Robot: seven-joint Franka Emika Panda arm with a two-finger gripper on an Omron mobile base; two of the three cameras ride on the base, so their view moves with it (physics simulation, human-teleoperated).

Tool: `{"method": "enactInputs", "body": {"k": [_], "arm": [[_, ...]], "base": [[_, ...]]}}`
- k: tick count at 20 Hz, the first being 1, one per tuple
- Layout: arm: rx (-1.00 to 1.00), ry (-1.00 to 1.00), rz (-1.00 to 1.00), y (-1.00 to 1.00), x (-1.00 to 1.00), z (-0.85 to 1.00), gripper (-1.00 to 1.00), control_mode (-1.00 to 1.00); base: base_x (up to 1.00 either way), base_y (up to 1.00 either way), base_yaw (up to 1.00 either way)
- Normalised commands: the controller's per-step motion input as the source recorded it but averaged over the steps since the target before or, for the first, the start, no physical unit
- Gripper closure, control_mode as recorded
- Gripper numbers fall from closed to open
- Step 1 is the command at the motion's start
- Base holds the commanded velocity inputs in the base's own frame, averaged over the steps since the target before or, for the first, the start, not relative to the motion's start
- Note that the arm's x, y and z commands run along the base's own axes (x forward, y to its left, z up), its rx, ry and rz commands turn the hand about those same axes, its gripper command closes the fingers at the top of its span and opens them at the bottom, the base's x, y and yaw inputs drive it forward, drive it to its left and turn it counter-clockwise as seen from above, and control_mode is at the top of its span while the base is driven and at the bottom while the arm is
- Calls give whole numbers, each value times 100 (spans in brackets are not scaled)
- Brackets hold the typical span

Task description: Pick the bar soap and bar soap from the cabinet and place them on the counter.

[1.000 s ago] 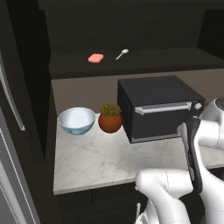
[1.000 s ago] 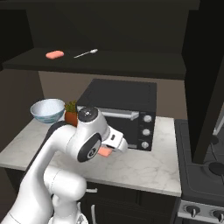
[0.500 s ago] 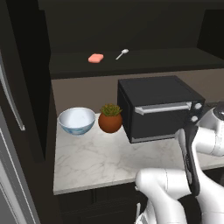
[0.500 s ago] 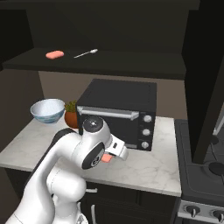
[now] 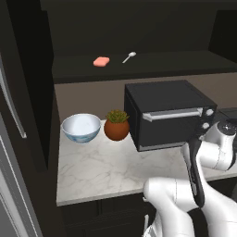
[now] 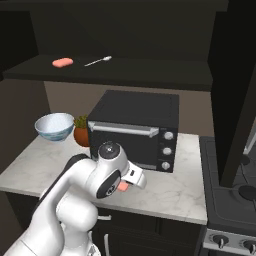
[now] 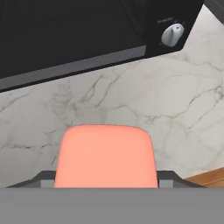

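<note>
One salmon-pink bar soap (image 7: 105,155) sits between the fingers of my gripper (image 7: 105,180), which is shut on it. In the right base view the gripper (image 6: 126,186) holds this bar soap (image 6: 121,187) just above the marble counter (image 6: 172,190), in front of the toaster oven. A second bar soap (image 5: 101,61) (image 6: 62,62) lies on the shelf of the open dark cabinet (image 5: 152,62), left of a small silver spoon (image 5: 129,57).
The black toaster oven (image 6: 135,127) stands close behind the gripper, its knob (image 7: 172,34) near in the hand view. A white-blue bowl (image 5: 81,128) and a potted plant (image 5: 116,126) stand to its left. A stove (image 6: 235,200) borders the counter on the right.
The hand has sunk lower toward the counter in front of the toaster oven, still carrying the bar soap. Nothing on the shelf has moved.
</note>
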Motion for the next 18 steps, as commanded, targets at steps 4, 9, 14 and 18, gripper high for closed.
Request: {"method": "enactInputs", "body": {"k": [4,9,14,18], "arm": [[0,2,0,0,17,-37,100,-100],[0,1,0,0,16,-31,100,-100],[0,2,0,0,17,-29,100,-100],[0,1,0,0,14,-25,100,-100]], "base": [[0,0,0],[0,0,0],[0,0,0],[0,0,0]]}}
